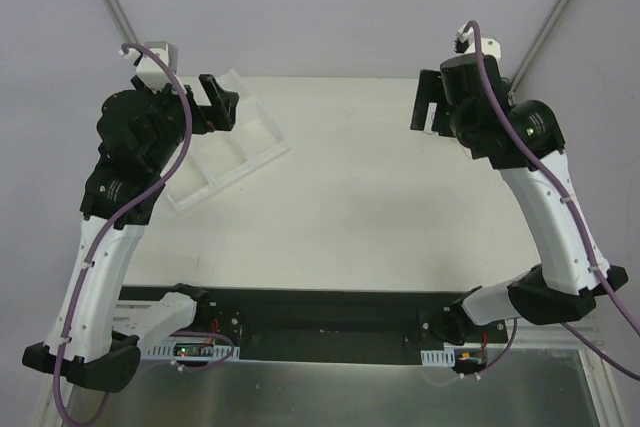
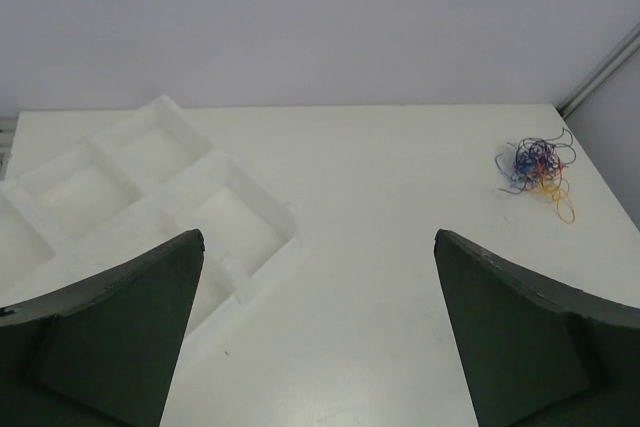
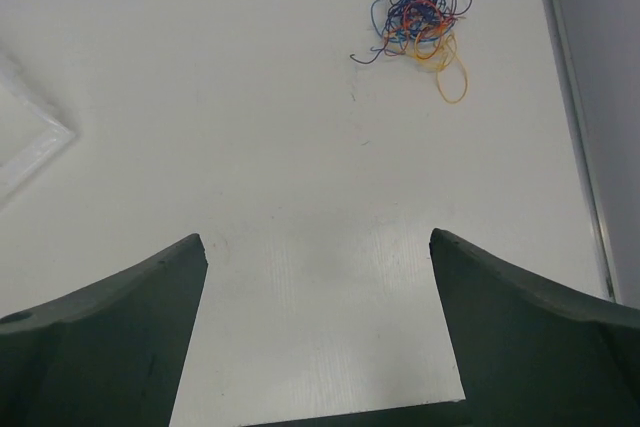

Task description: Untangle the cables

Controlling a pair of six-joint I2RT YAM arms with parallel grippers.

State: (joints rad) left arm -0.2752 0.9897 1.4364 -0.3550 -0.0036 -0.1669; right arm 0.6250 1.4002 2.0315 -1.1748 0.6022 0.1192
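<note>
The cables (image 2: 537,165) lie as one small tangled bundle of thin blue, purple, red and orange wires on the white table (image 2: 380,197), near its far right edge. The bundle also shows in the right wrist view (image 3: 420,12), with an orange loop trailing out of it. In the top view my right arm hides it. My left gripper (image 2: 318,237) is open and empty, raised over the table's left side, far from the bundle. My right gripper (image 3: 318,239) is open and empty, raised above bare table, with the bundle ahead and to its right.
A white compartment tray (image 1: 240,152) lies at an angle on the left of the table, under my left gripper (image 1: 218,102); it also shows in the left wrist view (image 2: 150,182). The table's right edge (image 3: 570,97) runs close by the bundle. My right gripper (image 1: 430,102) hangs at the far right.
</note>
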